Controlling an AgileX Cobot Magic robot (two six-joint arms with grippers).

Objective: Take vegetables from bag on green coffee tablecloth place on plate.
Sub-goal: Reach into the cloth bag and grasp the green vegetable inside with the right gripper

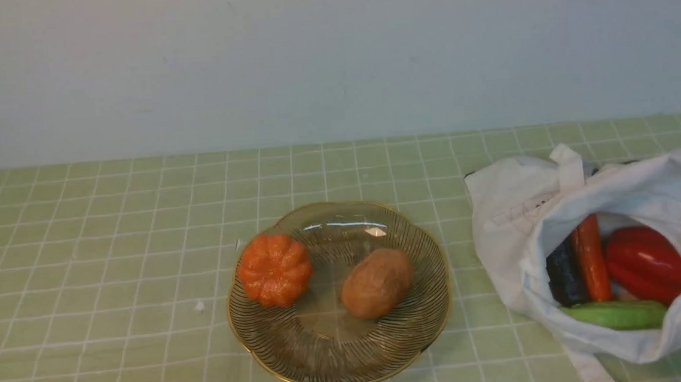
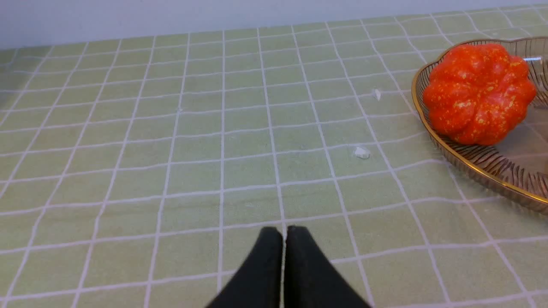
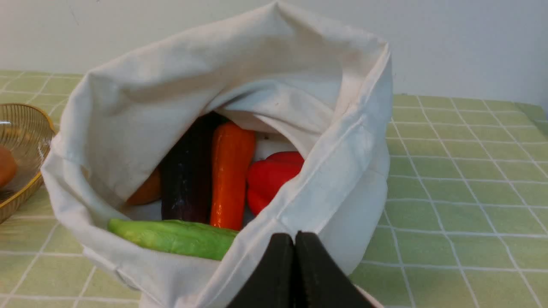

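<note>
A pale green cloth with white grid lines (image 1: 110, 243) lies before a plain wall. The left hand (image 2: 284, 231) is closed on nothing, its blurred arm cut off. An orange ribbed pumpkin and a brown potato (image 1: 377, 283) sit on the amber glass plate (image 1: 344, 367). In the white cloth bag (image 1: 508, 227) lie a partly hidden dark eggplant (image 1: 565, 274), orange carrot (image 1: 591, 260), red pepper (image 1: 647, 262) and green cucumber (image 1: 619, 315). The right hand (image 3: 294, 237) is closed, empty.
</note>
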